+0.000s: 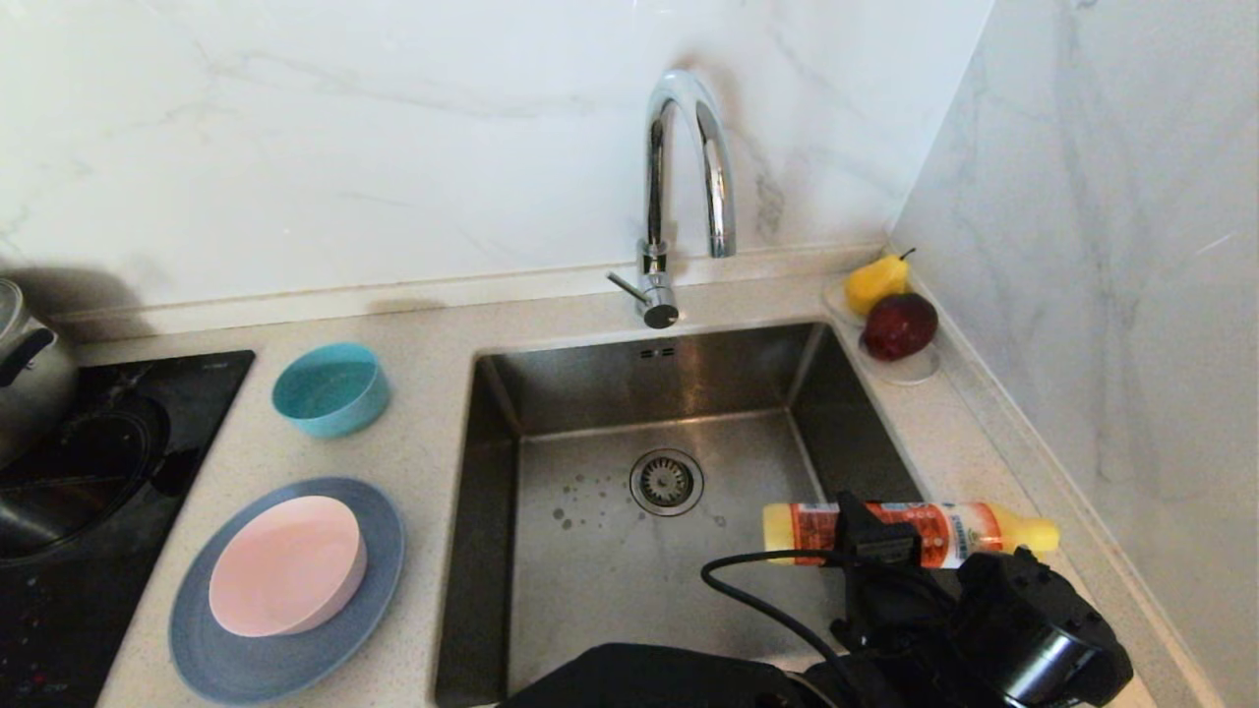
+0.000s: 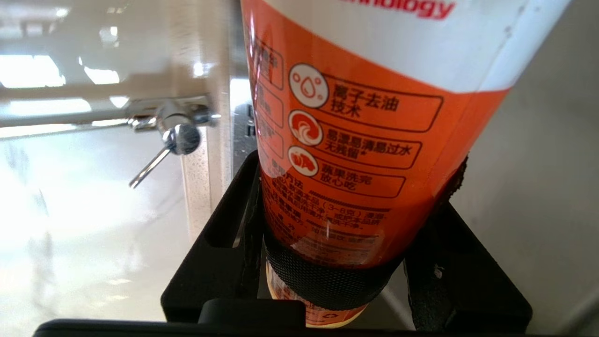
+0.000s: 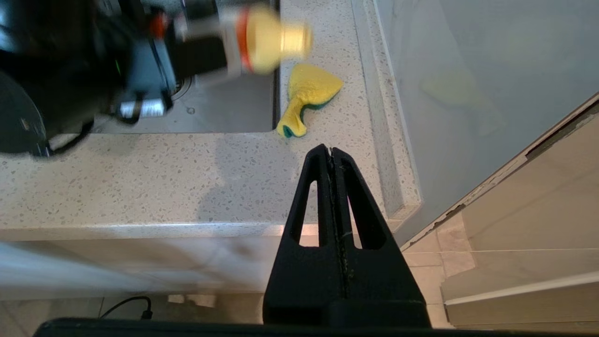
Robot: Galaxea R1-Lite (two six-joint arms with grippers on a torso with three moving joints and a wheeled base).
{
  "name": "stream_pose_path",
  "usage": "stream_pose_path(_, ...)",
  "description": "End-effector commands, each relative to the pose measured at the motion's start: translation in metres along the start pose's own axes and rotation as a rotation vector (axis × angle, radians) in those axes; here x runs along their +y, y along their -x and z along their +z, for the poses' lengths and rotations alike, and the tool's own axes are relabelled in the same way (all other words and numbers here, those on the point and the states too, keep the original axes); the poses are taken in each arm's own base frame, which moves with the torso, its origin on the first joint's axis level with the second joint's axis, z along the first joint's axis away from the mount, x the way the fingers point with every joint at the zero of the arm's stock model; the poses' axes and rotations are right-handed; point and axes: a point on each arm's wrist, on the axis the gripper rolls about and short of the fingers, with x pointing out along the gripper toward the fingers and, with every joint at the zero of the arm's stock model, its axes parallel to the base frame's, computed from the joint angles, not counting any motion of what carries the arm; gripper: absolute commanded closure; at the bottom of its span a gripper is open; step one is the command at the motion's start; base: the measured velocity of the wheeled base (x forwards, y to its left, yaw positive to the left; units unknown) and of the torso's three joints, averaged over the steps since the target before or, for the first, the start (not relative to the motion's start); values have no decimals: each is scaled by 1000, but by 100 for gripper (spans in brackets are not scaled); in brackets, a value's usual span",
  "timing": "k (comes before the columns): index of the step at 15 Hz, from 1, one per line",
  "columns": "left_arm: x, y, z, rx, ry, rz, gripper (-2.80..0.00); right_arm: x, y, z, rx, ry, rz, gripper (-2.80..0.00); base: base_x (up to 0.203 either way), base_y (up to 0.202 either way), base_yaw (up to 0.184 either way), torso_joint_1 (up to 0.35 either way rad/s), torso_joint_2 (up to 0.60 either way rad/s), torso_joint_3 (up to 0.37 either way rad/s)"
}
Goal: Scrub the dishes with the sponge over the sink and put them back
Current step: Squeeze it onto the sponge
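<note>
Your left gripper (image 2: 348, 262) is clamped on the dish soap bottle (image 1: 910, 533), lying sideways over the sink (image 1: 590, 531). Squeeze harder and soap dumps out; the sponge (image 3: 306, 96) sits just beyond its cap. Right gripper (image 3: 331, 152) parked, fingers pressed together.

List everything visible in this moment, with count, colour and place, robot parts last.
Small teal bowl: one, counter left of sink.
Pale pink shallow bowl: one, on the plate.
Wide slate-blue plate: one, counter front left.
Square stainless steel sink: one, centre.
Curved chrome tap: one, behind sink.
Yellow sponge with green scouring side: one, counter right of sink.
Orange-labelled yellow detergent bottle: one, held lying level over the sink's right edge.
Yellow pear and dark red fruit: one each, white saucer, back right corner.
Black hob with metal pot: far left.
Left tool: black, gripping the bottle.
Right tool: black, shut, above the counter front.
</note>
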Motion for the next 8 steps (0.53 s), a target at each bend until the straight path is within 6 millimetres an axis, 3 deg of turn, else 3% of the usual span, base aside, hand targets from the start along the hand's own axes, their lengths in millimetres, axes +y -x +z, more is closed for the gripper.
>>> stream_pose_path(1,30,5,4,-16,95,35,0,0,0,0,-1,1,0,0,0,0,0,0,0,0)
stream_pose_path(8,113,28,11,-254,524,-15,0,0,0,0,0,1,0,0,0,0,0,0,0,0)
